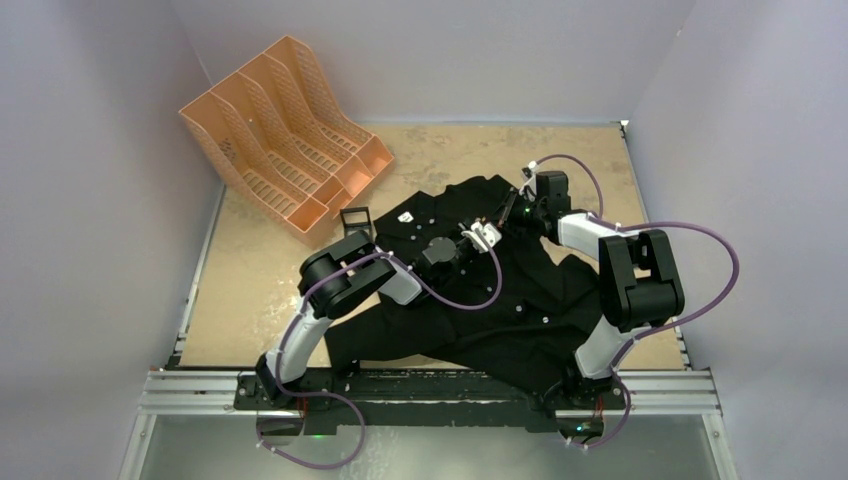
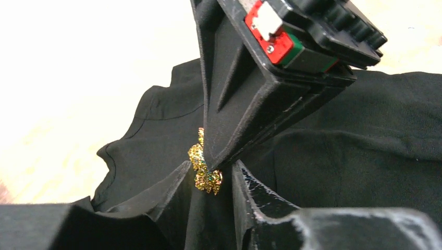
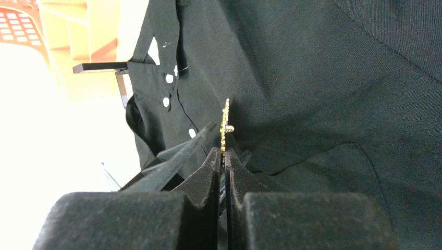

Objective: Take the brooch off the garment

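Observation:
The black garment (image 1: 500,300) lies spread on the table. The gold leaf-shaped brooch (image 2: 207,181) is held above it by my right gripper. My right gripper (image 1: 512,213) comes down from above in the left wrist view (image 2: 213,159) and is shut on the brooch. In the right wrist view the brooch (image 3: 225,122) stands edge-on, pinched at my right gripper's tips (image 3: 223,154). My left gripper (image 1: 483,237) is closing just below the brooch, its fingertips (image 2: 180,179) either side of it. The brooch is hidden in the top view.
An orange file rack (image 1: 285,130) stands at the back left. A small black frame (image 1: 355,216) lies by the shirt collar, also in the right wrist view (image 3: 99,67). White shirt buttons (image 3: 169,78) run along the placket. Grey walls enclose the table.

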`<control>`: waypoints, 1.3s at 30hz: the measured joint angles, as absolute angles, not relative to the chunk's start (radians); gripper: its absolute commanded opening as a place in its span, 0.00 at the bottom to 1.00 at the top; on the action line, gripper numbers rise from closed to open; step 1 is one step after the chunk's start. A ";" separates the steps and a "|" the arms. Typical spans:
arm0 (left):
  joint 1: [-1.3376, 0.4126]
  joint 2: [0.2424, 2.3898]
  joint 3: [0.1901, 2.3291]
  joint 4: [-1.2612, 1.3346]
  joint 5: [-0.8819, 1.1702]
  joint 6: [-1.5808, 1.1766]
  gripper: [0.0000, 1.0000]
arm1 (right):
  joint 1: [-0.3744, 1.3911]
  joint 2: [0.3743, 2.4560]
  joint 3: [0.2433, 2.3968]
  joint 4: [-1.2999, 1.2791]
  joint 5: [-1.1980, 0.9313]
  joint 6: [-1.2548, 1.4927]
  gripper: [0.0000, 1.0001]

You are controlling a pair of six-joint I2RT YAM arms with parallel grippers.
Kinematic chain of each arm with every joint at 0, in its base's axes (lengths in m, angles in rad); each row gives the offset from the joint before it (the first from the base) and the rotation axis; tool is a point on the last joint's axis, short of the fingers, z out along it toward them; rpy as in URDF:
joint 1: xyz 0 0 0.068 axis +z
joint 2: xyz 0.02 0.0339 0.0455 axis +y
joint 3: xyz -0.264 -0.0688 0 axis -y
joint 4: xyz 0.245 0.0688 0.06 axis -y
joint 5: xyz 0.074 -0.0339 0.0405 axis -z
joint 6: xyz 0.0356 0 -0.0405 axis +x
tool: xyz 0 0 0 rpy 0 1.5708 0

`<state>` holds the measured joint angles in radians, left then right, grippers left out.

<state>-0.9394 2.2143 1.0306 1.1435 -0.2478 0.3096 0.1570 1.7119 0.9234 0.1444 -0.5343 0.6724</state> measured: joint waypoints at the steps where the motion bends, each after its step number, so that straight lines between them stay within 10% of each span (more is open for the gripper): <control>1: -0.939 2.217 1.032 1.144 -0.249 0.310 0.25 | 0.157 1.711 0.923 0.147 -0.535 0.673 0.06; 12: -0.943 2.234 1.040 1.145 -0.260 0.315 0.01 | 0.157 1.712 0.923 0.159 -0.542 0.673 0.13; 30: -0.943 2.229 1.039 1.053 -0.292 0.210 0.00 | 0.150 1.637 0.921 0.211 -0.540 0.637 0.31; 39: -0.943 2.211 1.015 1.076 -0.290 0.159 0.00 | 0.128 1.660 0.825 0.320 -0.546 0.588 0.66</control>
<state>-0.9428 2.2112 1.0149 1.0763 -0.2905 0.1593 0.1280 1.6600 0.8249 0.3202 -0.5457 0.5884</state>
